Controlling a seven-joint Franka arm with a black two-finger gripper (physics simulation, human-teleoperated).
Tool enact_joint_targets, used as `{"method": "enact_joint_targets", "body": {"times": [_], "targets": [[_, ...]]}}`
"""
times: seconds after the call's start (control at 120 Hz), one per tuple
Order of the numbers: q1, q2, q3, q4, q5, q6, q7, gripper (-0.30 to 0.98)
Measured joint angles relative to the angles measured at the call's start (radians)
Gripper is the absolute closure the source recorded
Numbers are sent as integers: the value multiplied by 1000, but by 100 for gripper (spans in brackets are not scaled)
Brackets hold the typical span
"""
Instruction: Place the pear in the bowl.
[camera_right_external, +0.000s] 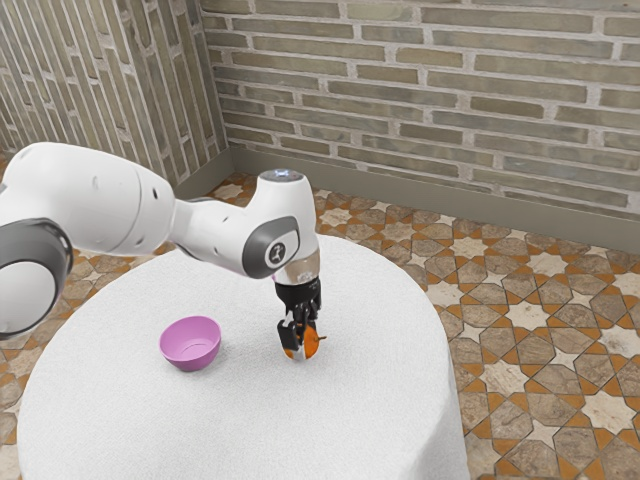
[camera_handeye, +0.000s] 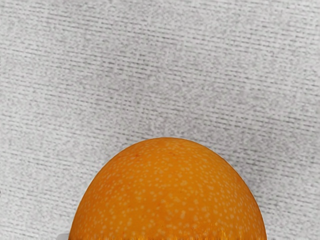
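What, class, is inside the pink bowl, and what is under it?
Inside the bowl only its own pink surface can be seen. Under it is the white table; the patch beneath its base is covered.

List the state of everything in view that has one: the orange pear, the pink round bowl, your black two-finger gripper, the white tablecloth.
Orange pear: on its side, stem toward the exterior view's right, outside the bowl.
Pink round bowl: upright, empty.
Black two-finger gripper: pointing down, at the pear; whether it grips is unclear.
White tablecloth: spread over the table, hanging over its edge.
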Motion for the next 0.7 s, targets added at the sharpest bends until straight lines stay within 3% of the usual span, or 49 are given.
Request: {"method": "enact_joint_targets", "body": {"times": [0.175,0.342,0.542,0.7], "targets": [[12,-111,0,-41,0,-32,-4,36],[117,-278,0,-178,5,-52,-4,39],[261,-316,0,-238,6,-64,-1,42],[316,-311,0,-241,5,-65,5,44]]}}
